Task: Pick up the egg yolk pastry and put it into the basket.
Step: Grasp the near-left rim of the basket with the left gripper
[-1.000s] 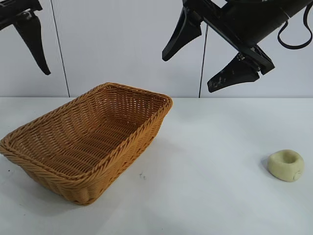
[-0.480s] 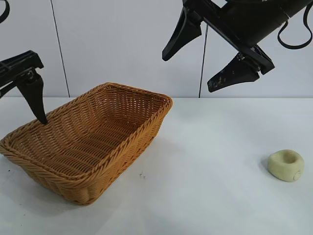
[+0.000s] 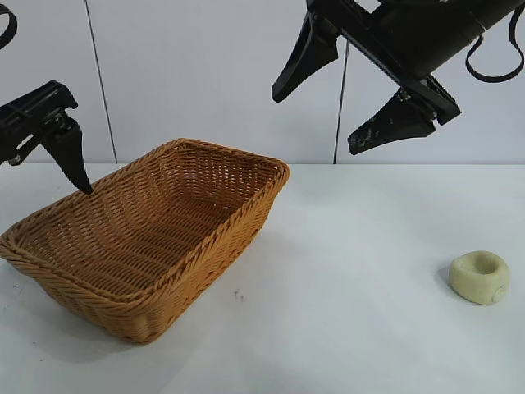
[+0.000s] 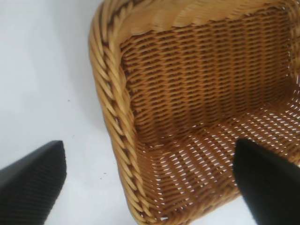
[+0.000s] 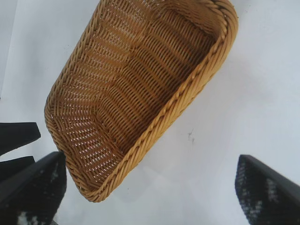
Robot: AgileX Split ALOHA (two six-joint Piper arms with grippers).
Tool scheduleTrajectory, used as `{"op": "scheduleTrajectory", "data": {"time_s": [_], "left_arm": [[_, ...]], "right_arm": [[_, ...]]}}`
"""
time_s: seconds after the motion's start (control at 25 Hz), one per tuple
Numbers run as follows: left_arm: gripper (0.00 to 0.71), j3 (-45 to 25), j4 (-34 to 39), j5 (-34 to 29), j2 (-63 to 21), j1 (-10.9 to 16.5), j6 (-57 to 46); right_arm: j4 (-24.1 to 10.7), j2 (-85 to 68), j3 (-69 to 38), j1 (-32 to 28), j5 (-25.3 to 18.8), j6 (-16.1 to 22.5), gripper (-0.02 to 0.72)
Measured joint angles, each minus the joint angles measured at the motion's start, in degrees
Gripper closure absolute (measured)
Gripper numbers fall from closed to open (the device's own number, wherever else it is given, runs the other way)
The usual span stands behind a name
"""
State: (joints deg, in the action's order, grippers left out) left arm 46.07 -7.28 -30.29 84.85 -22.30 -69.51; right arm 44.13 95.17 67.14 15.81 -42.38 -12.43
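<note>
The pastry (image 3: pixel 480 277) is sitting on the table (image 3: pixel 353 328) near its right edge, well apart from the basket (image 3: pixel 148 234), which is lying toward the left side, empty, with one corner turned toward the camera. Nothing is touching the pastry, so the pick-up is not yet done.

The right gripper (image 3: pixel 354 86) is hanging high above the middle of the table, tilted downward, its fingers spread wide and holding nothing. It is the nearer tool to the pastry, so it is probably the one meant to fetch it, though it is not over the pastry now.

The left gripper (image 4: pixel 150 180) is hovering over the basket's far left rim, fingers also wide apart and empty; in its wrist view one finger is showing over the bare table and the other over the basket's woven floor. Straddling the rim like that, it is likely preparing to steady the basket rather than reach for the pastry.
</note>
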Motion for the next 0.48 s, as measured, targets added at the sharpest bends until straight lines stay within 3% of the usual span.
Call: {"op": "scheduleTrajectory", "data": {"time_s": [0.48], "left_arm": [[0.018, 0.0, -3.04, 8.78, 14.37, 0.0, 0.0]], "right_arm": [[0.0, 0.0, 0.0, 0.0, 0.0, 0.0, 0.008]]}}
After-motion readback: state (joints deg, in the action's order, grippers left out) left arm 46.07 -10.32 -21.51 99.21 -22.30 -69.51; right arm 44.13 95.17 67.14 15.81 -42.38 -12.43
